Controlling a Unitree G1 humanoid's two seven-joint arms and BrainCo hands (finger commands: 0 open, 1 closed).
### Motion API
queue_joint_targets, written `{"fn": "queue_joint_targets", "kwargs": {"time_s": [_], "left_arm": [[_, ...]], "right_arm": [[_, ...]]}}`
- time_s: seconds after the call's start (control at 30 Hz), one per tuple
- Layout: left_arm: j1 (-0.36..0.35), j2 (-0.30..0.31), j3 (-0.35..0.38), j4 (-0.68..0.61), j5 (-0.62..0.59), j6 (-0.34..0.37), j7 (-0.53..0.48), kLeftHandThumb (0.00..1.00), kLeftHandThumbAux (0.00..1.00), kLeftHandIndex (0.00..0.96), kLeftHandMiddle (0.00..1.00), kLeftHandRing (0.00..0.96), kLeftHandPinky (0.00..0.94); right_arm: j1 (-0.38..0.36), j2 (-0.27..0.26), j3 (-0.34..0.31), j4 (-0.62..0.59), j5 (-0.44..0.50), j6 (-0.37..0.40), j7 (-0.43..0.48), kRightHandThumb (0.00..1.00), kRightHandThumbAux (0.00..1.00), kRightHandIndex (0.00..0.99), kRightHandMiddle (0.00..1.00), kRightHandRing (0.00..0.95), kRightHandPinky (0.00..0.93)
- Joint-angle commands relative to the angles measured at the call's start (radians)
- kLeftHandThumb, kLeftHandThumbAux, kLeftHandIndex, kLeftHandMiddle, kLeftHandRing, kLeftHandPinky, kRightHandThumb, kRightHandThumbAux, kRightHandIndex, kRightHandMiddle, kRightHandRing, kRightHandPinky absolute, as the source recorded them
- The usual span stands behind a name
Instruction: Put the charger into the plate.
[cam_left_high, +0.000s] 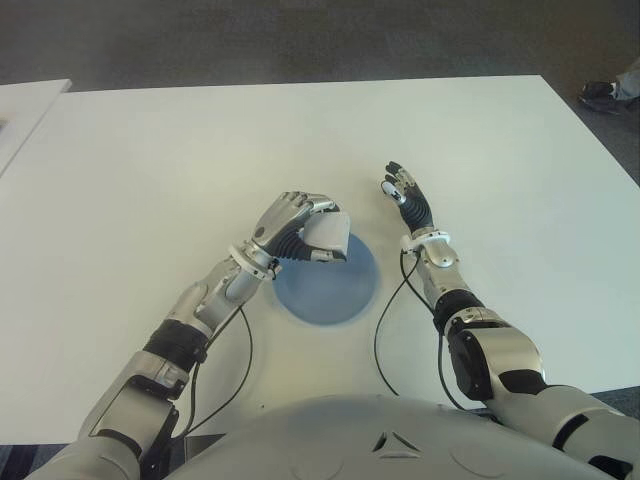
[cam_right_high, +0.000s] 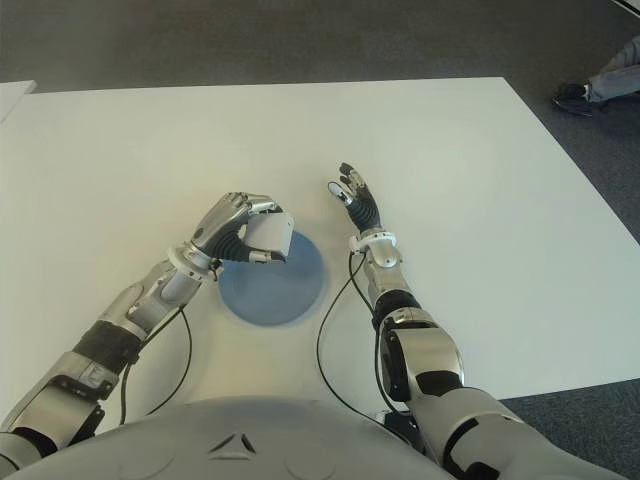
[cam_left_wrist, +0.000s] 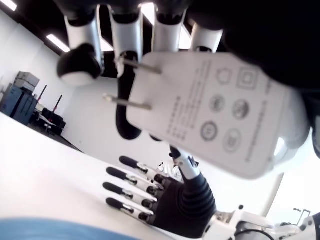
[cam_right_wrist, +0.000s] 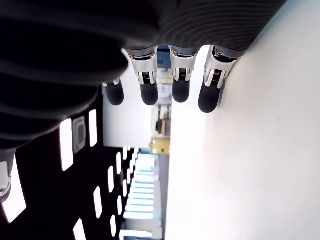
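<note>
My left hand (cam_left_high: 296, 228) is shut on a white charger (cam_left_high: 328, 237) and holds it just above the far edge of a round blue plate (cam_left_high: 335, 287) on the white table (cam_left_high: 150, 170). In the left wrist view the charger (cam_left_wrist: 220, 112) shows its printed face and two metal prongs, with my fingers (cam_left_wrist: 122, 30) curled around it. My right hand (cam_left_high: 405, 196) is at the plate's right side with its fingers (cam_right_wrist: 180, 85) straight and nothing in them.
A black cable (cam_left_high: 385, 330) runs along the right forearm beside the plate. A second white table (cam_left_high: 20, 115) stands at the far left. A person's shoe (cam_left_high: 600, 95) shows on the floor past the table's far right corner.
</note>
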Motion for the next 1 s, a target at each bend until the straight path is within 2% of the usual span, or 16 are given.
{"fn": "queue_joint_targets", "kwargs": {"time_s": [0.03,0.17,0.27,0.33,0.43,0.47,0.5,0.53,0.57,0.63,0.67,0.73,0.83,1.0], "left_arm": [[0.017,0.004,-0.010,0.018,-0.004,0.008,-0.050,0.745,0.697,0.442,0.853,0.848,0.858],[0.018,0.004,-0.006,0.026,0.004,0.008,-0.058,0.745,0.697,0.442,0.856,0.851,0.860],[-0.012,0.010,-0.005,0.071,0.015,0.005,-0.055,0.744,0.697,0.442,0.855,0.851,0.855],[-0.028,0.016,-0.003,0.092,0.015,0.001,-0.059,0.739,0.694,0.443,0.843,0.840,0.822],[-0.036,0.029,-0.004,0.102,0.021,0.005,-0.072,0.716,0.692,0.437,0.790,0.768,0.719],[-0.038,0.037,-0.004,0.105,0.024,0.007,-0.079,0.707,0.693,0.432,0.747,0.715,0.656],[-0.039,0.042,-0.005,0.107,0.026,0.008,-0.083,0.596,0.609,0.404,0.683,0.649,0.578],[-0.038,0.056,-0.007,0.103,0.035,0.012,-0.092,0.556,0.578,0.393,0.660,0.625,0.551],[-0.038,0.065,-0.008,0.101,0.042,0.015,-0.099,0.465,0.517,0.305,0.490,0.466,0.419],[-0.040,0.082,-0.013,0.088,0.072,0.026,-0.103,0.353,0.443,0.187,0.285,0.272,0.256],[-0.040,0.091,-0.013,0.081,0.090,0.030,-0.097,0.334,0.430,0.166,0.250,0.240,0.228],[-0.030,0.113,-0.003,0.043,0.111,0.040,-0.100,0.266,0.376,0.077,0.115,0.109,0.102],[-0.017,0.134,0.012,-0.011,0.116,0.054,-0.113,0.229,0.337,0.025,0.037,0.035,0.033],[-0.024,0.128,0.005,-0.001,0.155,0.056,-0.051,0.257,0.334,0.004,0.006,0.005,0.005]], "right_arm": [[0.067,0.016,0.011,0.060,-0.015,0.102,0.007,0.000,0.441,0.017,0.089,0.038,0.000],[0.068,0.018,0.011,0.058,-0.015,0.102,0.007,0.000,0.442,0.016,0.091,0.039,0.000],[0.068,0.019,0.012,0.057,-0.016,0.101,0.005,0.000,0.443,0.016,0.091,0.040,0.000],[0.068,0.019,0.012,0.057,-0.016,0.101,0.005,0.000,0.443,0.016,0.091,0.039,0.000],[0.068,0.019,0.012,0.057,-0.016,0.100,0.005,0.000,0.442,0.017,0.090,0.038,0.000],[0.069,0.019,0.012,0.057,-0.016,0.099,0.005,0.000,0.441,0.017,0.089,0.038,0.000],[0.069,0.019,0.013,0.056,-0.016,0.098,0.005,0.000,0.440,0.017,0.089,0.037,0.000],[0.070,0.019,0.013,0.056,-0.016,0.098,0.005,0.000,0.440,0.017,0.089,0.037,0.000],[0.070,0.019,0.013,0.055,-0.016,0.098,0.005,0.000,0.439,0.018,0.089,0.037,0.000],[0.070,0.020,0.012,0.054,-0.015,0.098,0.005,0.000,0.440,0.018,0.090,0.037,0.000],[0.070,0.020,0.012,0.053,-0.015,0.098,0.005,0.000,0.440,0.018,0.090,0.037,0.000],[0.070,0.020,0.012,0.053,-0.015,0.098,0.003,0.000,0.440,0.018,0.089,0.034,0.000],[0.071,0.020,0.013,0.052,-0.017,0.097,0.000,0.000,0.440,0.019,0.086,0.031,0.000],[0.071,0.019,0.016,0.054,-0.021,0.095,-0.008,0.000,0.440,0.019,0.083,0.029,0.000]]}}
